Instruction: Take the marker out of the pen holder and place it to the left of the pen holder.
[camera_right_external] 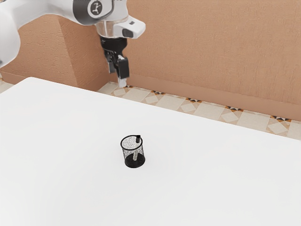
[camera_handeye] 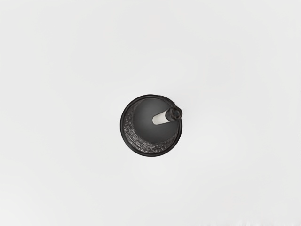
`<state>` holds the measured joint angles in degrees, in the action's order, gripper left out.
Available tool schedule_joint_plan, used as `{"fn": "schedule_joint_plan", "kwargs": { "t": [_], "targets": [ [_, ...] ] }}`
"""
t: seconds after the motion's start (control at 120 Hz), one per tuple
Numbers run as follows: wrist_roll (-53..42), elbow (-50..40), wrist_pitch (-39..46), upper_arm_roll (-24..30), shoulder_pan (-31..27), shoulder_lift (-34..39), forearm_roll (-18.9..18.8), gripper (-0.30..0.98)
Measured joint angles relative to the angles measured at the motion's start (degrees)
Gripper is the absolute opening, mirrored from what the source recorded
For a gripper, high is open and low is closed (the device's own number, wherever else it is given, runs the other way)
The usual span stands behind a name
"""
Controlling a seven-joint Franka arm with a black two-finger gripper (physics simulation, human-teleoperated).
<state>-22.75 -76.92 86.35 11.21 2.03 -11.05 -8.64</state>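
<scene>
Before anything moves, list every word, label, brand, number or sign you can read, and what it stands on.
Readable words or numbers: none.
Round emblem on the arm: a pale mark on dark, too small to read.
Marker and pen holder: no lettering that I can make out.

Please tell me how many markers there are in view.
1. The marker leans inside the mesh pen holder, with its black end up at the rim.
</scene>
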Motion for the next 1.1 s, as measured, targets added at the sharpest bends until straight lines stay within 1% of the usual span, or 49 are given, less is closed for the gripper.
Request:
{"fn": "schedule_joint_plan", "kwargs": {
  "t": [0.117,0.25,0.267,0.325,0.383,0.508,0.7,0.883,1.1],
  "targets": [
    [-2.5,-0.1,-0.1,0.3,0.5,-1.3,-0.3,0.69],
    [-4.8,-0.3,-0.2,-0.1,1.2,-8.2,-0.7,0.69],
    [-5.0,-0.4,-0.2,-0.2,1.7,-9.0,-1.0,0.69],
    [-5.8,-0.5,-0.2,-0.3,4.5,-11.2,-4.1,0.69],
    [-6.6,-0.7,-0.4,-1.2,5.7,-13.3,-6.3,0.68],
    [-8.0,-2.7,-1.5,-2.2,5.7,-16.7,-8.4,0.69],
    [-9.6,-2.7,-2.2,-2.3,6.3,-21.3,-8.4,0.69],
    [-10.6,2.2,-1.9,-2.3,6.4,-25.4,-8.4,0.69],
    [-11.4,5.7,-0.5,-2.8,6.3,-28.0,-8.4,0.69]
  ]
}}
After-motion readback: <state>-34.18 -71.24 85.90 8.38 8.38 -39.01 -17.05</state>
